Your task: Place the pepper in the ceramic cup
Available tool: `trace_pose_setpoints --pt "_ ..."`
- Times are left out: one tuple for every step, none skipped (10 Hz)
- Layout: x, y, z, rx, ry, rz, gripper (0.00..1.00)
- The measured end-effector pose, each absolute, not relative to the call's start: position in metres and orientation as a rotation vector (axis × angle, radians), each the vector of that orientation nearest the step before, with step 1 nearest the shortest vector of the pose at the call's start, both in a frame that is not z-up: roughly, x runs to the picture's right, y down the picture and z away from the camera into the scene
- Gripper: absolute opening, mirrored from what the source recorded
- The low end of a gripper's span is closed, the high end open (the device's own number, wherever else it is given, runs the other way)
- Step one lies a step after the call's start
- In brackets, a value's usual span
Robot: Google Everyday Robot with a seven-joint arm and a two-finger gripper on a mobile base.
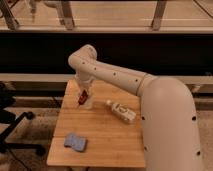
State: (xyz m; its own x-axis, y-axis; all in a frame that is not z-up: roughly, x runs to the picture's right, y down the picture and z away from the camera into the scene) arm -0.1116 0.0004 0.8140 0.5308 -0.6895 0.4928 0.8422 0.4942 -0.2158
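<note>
Above the ceramic cup, the jaws grip the pepper.

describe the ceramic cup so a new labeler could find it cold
Start at the wooden table and go to its far left part, where the white arm comes down. The ceramic cup stands right under the gripper, which is shut on the red pepper at its rim. It is an upright pale tumbler, unlike the capped bottle lying to its right or the flat blue sponge nearer the front.
</note>
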Motion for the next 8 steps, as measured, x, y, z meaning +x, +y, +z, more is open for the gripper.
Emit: trace_pose_setpoints --pt "-0.1110 0.0000 0.8160 -0.462 -0.363 -0.951 0.03" --pt "-0.1106 -0.0001 0.8177 -0.461 -0.361 -0.948 0.03" --pt "-0.1102 -0.0002 0.8193 -0.459 -0.360 -0.947 0.05" --pt "-0.1096 -0.0005 0.8204 -0.457 -0.358 -0.945 0.08" --pt "-0.1085 -0.0014 0.8219 -0.455 -0.355 -0.943 0.08" --pt "-0.1075 -0.0024 0.8233 -0.453 -0.352 -0.941 0.10" --pt "-0.1072 -0.0019 0.8243 -0.451 -0.352 -0.940 0.16" --pt "-0.1065 -0.0024 0.8252 -0.448 -0.351 -0.938 0.24"
